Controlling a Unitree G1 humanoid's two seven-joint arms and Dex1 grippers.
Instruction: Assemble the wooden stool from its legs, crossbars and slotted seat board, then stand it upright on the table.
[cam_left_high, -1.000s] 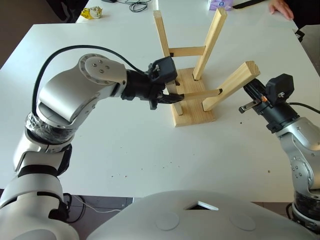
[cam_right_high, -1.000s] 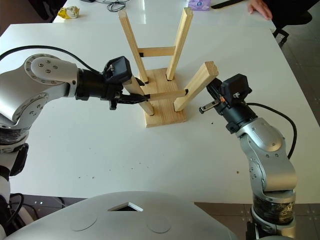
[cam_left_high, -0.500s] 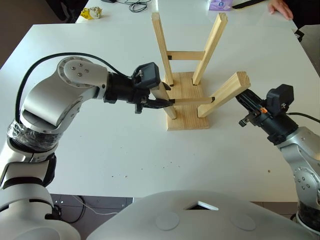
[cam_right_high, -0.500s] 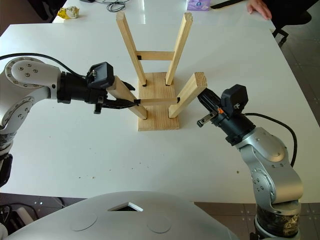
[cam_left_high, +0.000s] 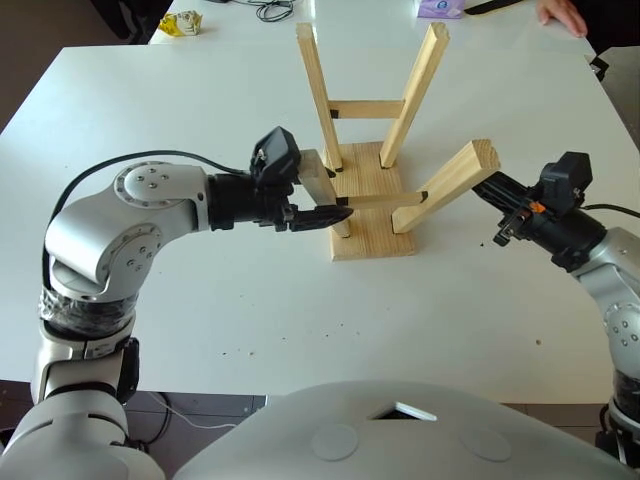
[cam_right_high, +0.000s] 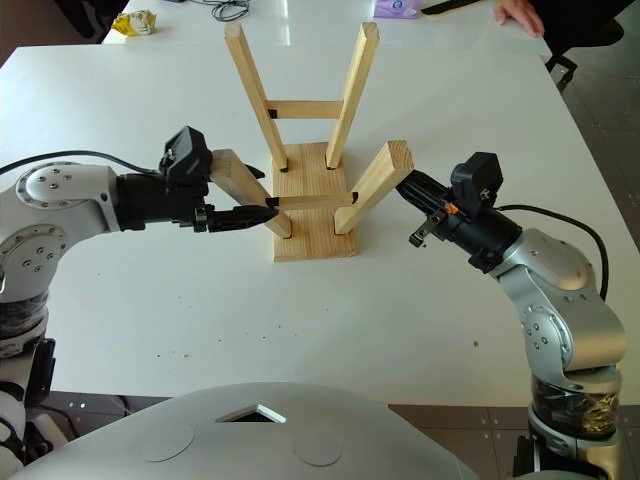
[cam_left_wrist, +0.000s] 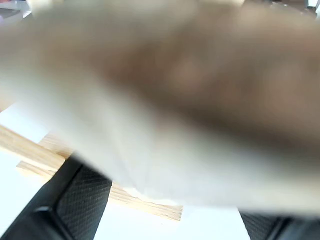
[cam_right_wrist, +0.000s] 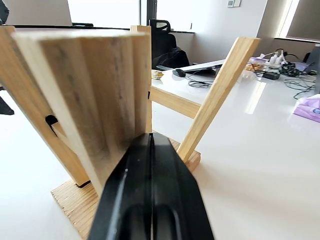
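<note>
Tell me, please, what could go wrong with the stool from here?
1. The right near leg and the left near leg lean outward, so the crossbar between them may slip out.
2. The right gripper is shut, with only its tip at the right near leg's end; it may slide off.
3. Nothing pins the seat board to the table; a push may shift it.

stool (cam_left_high: 375, 235) upside down mid table (cam_left_high: 180, 100), w/ left hand (cam_left_high: 340, 213) at its l side, right hand (cam_left_high: 492, 188) at r.
</note>
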